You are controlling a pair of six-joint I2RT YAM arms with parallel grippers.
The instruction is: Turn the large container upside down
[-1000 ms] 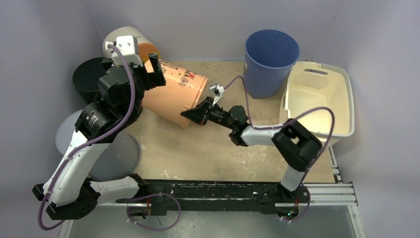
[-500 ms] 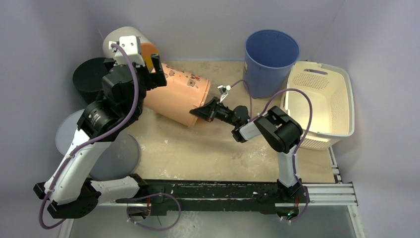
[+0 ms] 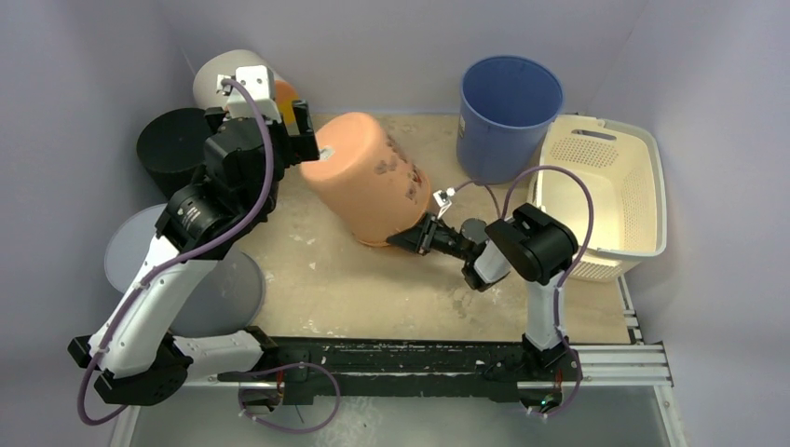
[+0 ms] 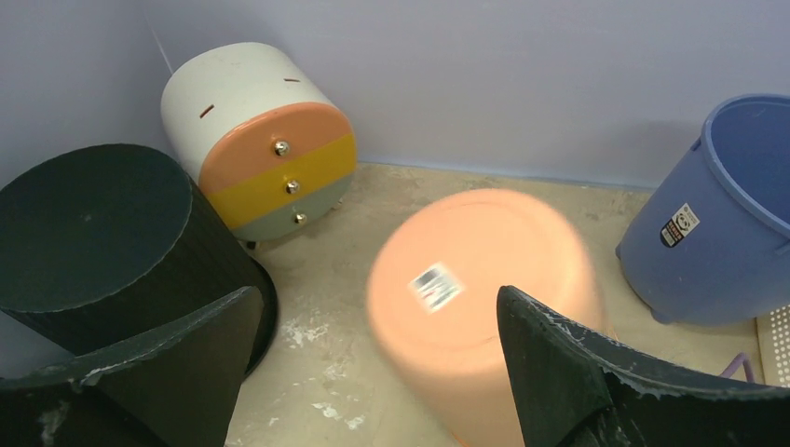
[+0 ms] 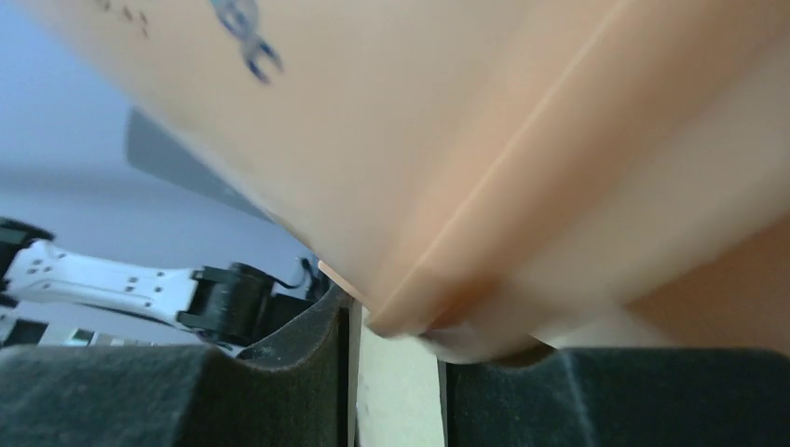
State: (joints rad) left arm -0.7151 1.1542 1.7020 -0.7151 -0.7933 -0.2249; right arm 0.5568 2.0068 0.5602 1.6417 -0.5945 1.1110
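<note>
Top external view: orange bucket (image 3: 368,177) tilted bottom-up, its lower rim at the right gripper (image 3: 416,239), whose jaws stand narrowly apart. Left gripper (image 4: 377,303) hangs above it, spread wide and empty.

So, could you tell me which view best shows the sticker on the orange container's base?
The left wrist view: the sticker sits plainly mid-base on the orange container. The top external view shows it only as a pale patch; the right wrist view shows just rim and wall.
</note>
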